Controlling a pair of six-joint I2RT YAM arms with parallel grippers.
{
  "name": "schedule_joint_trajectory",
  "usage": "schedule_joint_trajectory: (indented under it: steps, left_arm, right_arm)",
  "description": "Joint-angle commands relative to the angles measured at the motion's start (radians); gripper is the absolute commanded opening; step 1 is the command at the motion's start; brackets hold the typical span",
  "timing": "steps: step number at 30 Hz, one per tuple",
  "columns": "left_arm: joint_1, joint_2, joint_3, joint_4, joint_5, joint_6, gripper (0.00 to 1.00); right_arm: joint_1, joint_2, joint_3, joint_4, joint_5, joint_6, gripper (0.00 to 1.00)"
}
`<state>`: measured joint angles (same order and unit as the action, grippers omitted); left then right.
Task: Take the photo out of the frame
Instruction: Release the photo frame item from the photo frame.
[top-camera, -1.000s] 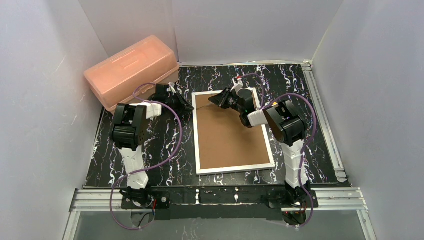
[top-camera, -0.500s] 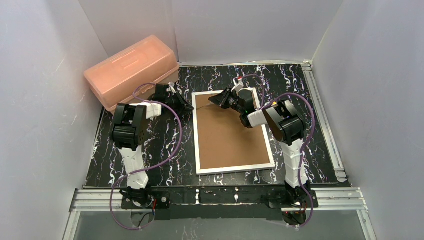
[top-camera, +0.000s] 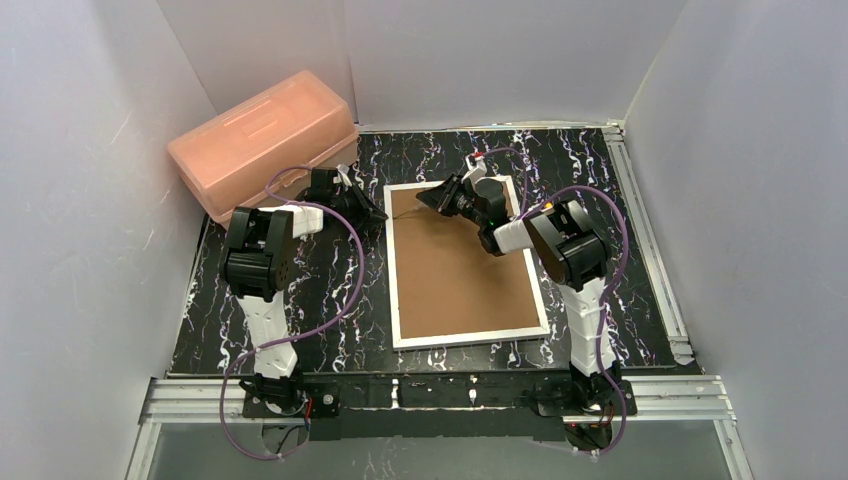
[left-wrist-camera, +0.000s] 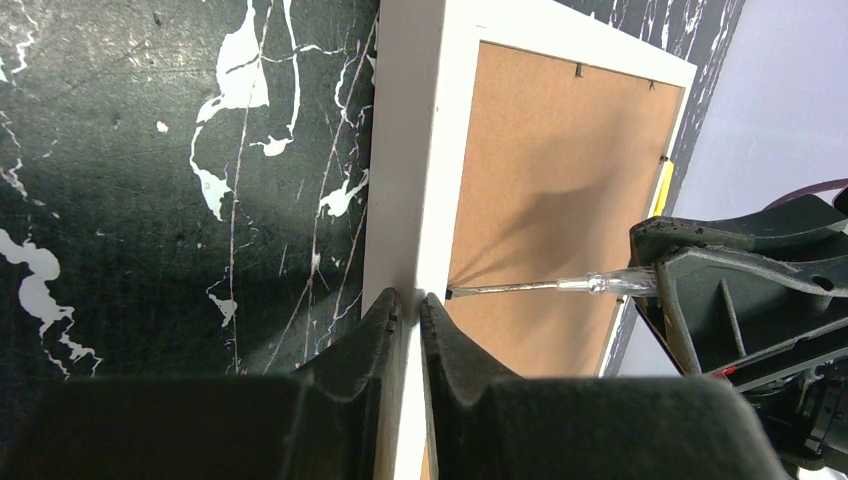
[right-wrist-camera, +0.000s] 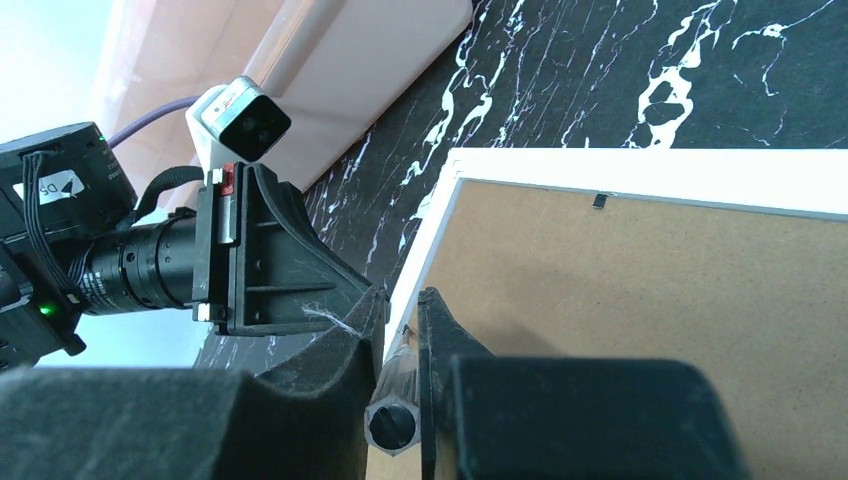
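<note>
On the black marbled table (top-camera: 430, 160) the frame (top-camera: 462, 280) lies face down, its brown backing board (left-wrist-camera: 560, 180) upward inside the thin white border. The photo itself is out of sight; I take it to be underneath that board.

From where I stand this looks like the early, fiddly step of freeing the back. The left pincer (left-wrist-camera: 410, 305) is nearly closed, nipping the white border on the frame's left side near the far corner, which should steady it. The right pincer (right-wrist-camera: 402, 300) is clamped on a thin tool (left-wrist-camera: 540, 287) with a clear handle. It reaches across the board so that the metal tip sits at a small dark clip (left-wrist-camera: 450, 294) on the inner left edge, just beside the left pincer's grip.

A few more clips (left-wrist-camera: 578, 70) show along the other edges, and none looks turned aside, though they are too small to be sure.

I would say the next move calls for a gentle sideways pry or twist at that clip, with the left side holding firm so the frame does not skate. The tip must stay low enough to catch the clip without gouging the board.

As for writing, a white sticker on the left arm carries dark lettering too cut off to read. The pink box (top-camera: 262, 140) at the far left shows no label.
</note>
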<state>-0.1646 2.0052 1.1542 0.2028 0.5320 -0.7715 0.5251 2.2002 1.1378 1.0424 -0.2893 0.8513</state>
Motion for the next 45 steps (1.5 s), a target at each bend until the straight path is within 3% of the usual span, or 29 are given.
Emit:
schedule_joint_trajectory:
  steps: [1, 8, 19, 33, 45]
  left_arm:
    - [-0.033, 0.02, -0.009, -0.009, 0.024, -0.003, 0.08]
    - [-0.035, 0.021, -0.011, -0.009, 0.025, -0.001, 0.08]
    - [-0.035, 0.03, -0.007, -0.009, 0.025, 0.002, 0.08]
    - [-0.035, 0.017, -0.021, -0.01, 0.019, 0.005, 0.07]
    - [-0.035, 0.001, -0.037, -0.011, 0.013, 0.012, 0.07]
  right_arm:
    - [0.064, 0.048, 0.018, 0.011, -0.05, 0.012, 0.01]
    - [0.064, 0.063, 0.013, 0.041, -0.053, 0.042, 0.01]
    - [0.089, -0.021, 0.051, -0.093, -0.024, -0.052, 0.01]
    - [0.195, -0.057, 0.172, -0.272, 0.04, -0.192, 0.01]
    - [0.28, -0.039, 0.223, -0.316, 0.078, -0.207, 0.01]
